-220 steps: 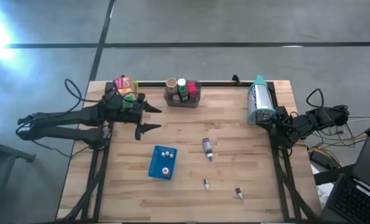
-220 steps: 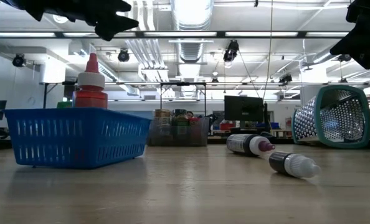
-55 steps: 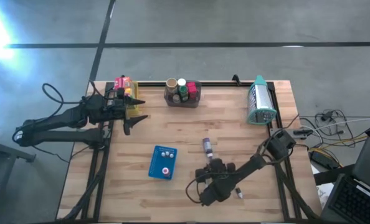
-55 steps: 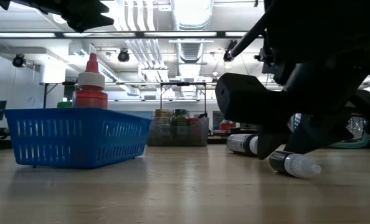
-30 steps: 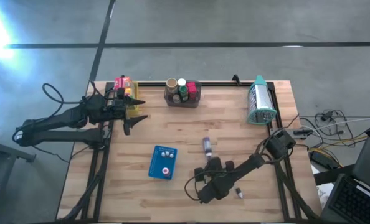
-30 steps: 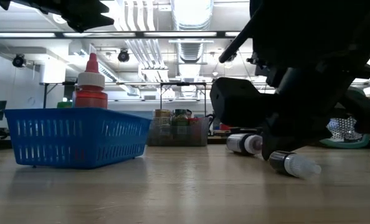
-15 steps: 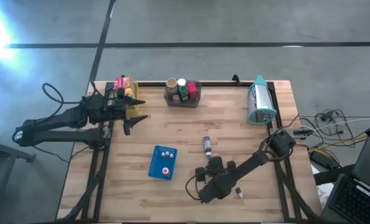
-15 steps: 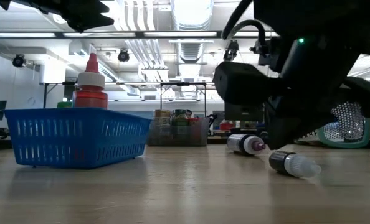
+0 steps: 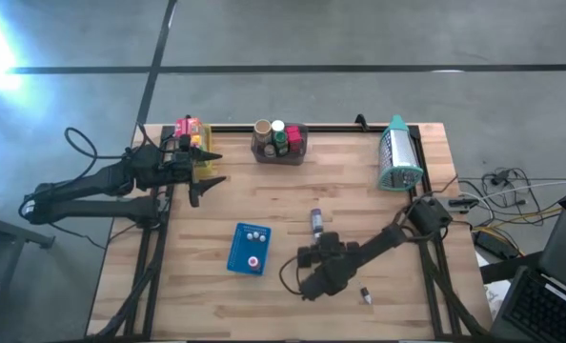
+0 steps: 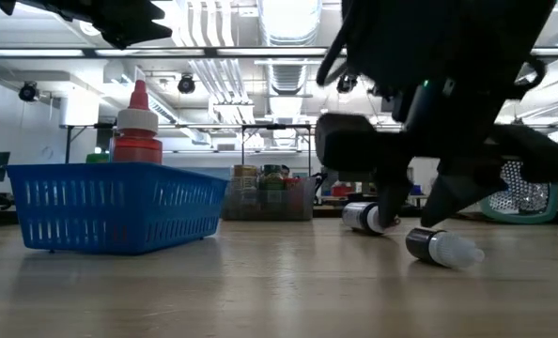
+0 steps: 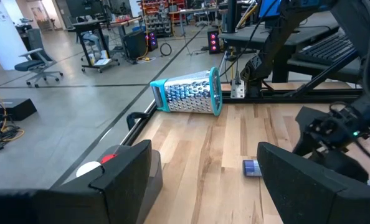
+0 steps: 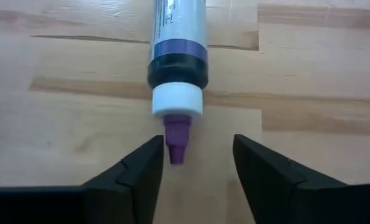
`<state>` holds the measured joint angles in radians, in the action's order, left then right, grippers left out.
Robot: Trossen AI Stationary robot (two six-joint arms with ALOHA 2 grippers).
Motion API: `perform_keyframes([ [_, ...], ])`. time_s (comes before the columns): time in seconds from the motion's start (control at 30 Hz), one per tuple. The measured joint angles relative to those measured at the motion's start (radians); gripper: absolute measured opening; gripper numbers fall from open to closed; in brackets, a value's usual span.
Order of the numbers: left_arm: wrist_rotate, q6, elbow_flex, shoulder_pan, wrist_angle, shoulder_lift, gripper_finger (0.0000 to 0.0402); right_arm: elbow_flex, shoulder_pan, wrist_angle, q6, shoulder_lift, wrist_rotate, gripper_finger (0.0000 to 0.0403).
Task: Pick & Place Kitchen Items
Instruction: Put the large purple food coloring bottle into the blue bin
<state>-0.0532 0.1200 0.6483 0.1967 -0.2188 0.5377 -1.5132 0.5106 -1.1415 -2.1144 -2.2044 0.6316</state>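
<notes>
From above, the right gripper [image 9: 313, 259] sits over the table's centre, a bottle [image 9: 314, 221] at its twelve o'clock. The left gripper [image 9: 207, 170], fingers apart, waits at ten o'clock. In the right wrist view, the right gripper's parted fingers flank the bottle's purple tip [image 12: 175, 147] without holding it. This looks like the approach; next it should advance and close.

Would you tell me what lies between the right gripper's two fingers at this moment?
In the right wrist view, the purple tip of the lying bottle sits between the open right gripper fingers, over bare wood.
</notes>
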Motion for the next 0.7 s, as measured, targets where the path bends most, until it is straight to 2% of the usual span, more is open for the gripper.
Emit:
perform_keyframes([
  [0.13,0.000,0.000,0.000,0.000,0.000,0.000,0.0296,0.010,-0.020,0.007,0.001,-0.011,0.004,0.0210],
  [0.3,0.000,0.000,0.000,0.000,0.000,0.000,0.0296,0.025,-0.031,0.016,0.001,-0.028,0.032,0.0209],
  [0.7,0.000,0.000,0.000,0.000,-0.001,0.000,0.0296,0.045,-0.035,0.027,0.004,-0.032,0.101,0.0111],
])
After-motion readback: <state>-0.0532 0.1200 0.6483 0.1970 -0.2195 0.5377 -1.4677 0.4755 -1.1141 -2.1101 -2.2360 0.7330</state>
